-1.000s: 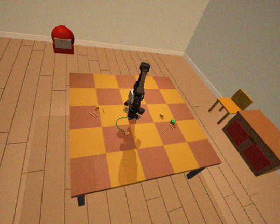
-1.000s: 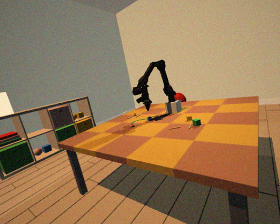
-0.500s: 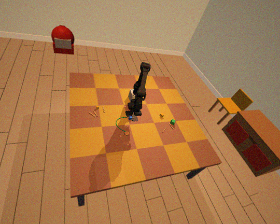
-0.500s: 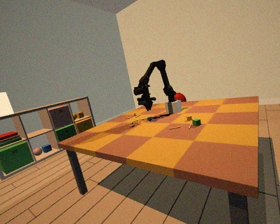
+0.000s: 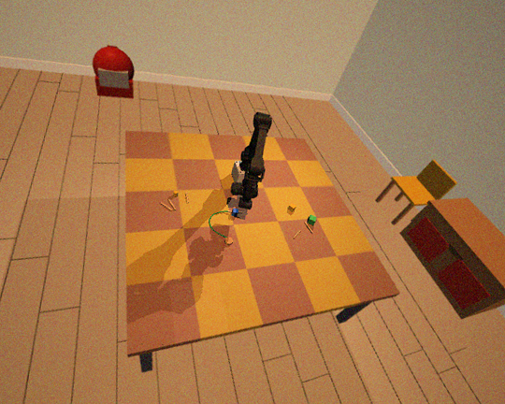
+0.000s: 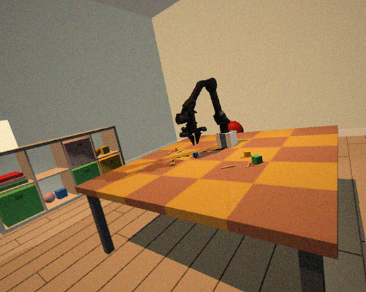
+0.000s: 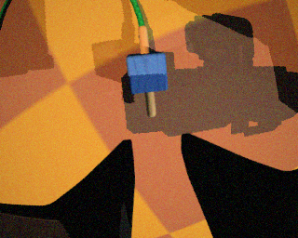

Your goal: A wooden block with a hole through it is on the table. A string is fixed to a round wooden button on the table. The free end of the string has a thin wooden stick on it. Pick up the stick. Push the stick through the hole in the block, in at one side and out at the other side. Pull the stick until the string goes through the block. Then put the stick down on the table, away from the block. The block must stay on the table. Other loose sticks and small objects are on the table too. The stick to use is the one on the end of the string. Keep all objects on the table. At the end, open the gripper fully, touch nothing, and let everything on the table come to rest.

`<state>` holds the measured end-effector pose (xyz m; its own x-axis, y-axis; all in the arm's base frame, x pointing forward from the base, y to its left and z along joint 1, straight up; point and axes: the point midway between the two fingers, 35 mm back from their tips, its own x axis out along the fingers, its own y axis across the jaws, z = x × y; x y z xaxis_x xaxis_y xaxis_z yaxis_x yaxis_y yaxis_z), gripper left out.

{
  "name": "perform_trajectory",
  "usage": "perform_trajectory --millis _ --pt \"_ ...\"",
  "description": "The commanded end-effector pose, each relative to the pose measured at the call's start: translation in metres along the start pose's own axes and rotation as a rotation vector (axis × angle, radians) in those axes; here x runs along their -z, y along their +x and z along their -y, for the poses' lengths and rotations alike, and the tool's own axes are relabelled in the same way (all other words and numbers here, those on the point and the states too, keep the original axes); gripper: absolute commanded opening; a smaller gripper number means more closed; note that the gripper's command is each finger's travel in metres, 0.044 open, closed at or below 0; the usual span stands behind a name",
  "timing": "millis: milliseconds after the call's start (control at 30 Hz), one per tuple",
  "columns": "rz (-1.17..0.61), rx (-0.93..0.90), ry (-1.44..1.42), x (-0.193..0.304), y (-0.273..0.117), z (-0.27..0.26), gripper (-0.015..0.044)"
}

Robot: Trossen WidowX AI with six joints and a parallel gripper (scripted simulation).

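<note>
The blue block (image 5: 235,212) (image 6: 195,155) (image 7: 147,74) sits on the table. The wooden stick (image 7: 151,108) runs through its hole, with one end out on the near side in the wrist view and the other end out on the far side. The green string (image 5: 209,222) (image 7: 138,14) joins the stick's far end, outside the block, and curves to the round wooden button (image 5: 228,241) (image 6: 171,164). My gripper (image 6: 195,144) (image 7: 156,145) is partly open and empty, pointing down above the table. In the wrist view its fingertips are below the stick's near end, not touching it.
A green cube (image 5: 311,220) (image 6: 256,159), a yellow cube (image 5: 291,209) (image 6: 247,154) and loose sticks (image 5: 297,234) (image 6: 228,166) lie on one side. Several sticks (image 5: 172,204) and a small yellow object (image 5: 175,194) lie on the other. A pale box (image 6: 226,140) stands by the arm's base.
</note>
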<state>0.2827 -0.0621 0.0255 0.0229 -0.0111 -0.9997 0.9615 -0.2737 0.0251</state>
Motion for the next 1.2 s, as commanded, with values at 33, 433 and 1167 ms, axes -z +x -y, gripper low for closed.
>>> perform_trajectory --millis 33,433,1167 --pt "-0.003 0.006 0.006 0.001 0.008 0.000 0.0124" --pt "-0.003 0.006 0.006 0.001 0.027 -0.001 0.0124" --pt "-0.003 0.006 0.006 0.001 0.064 0.000 0.0124"
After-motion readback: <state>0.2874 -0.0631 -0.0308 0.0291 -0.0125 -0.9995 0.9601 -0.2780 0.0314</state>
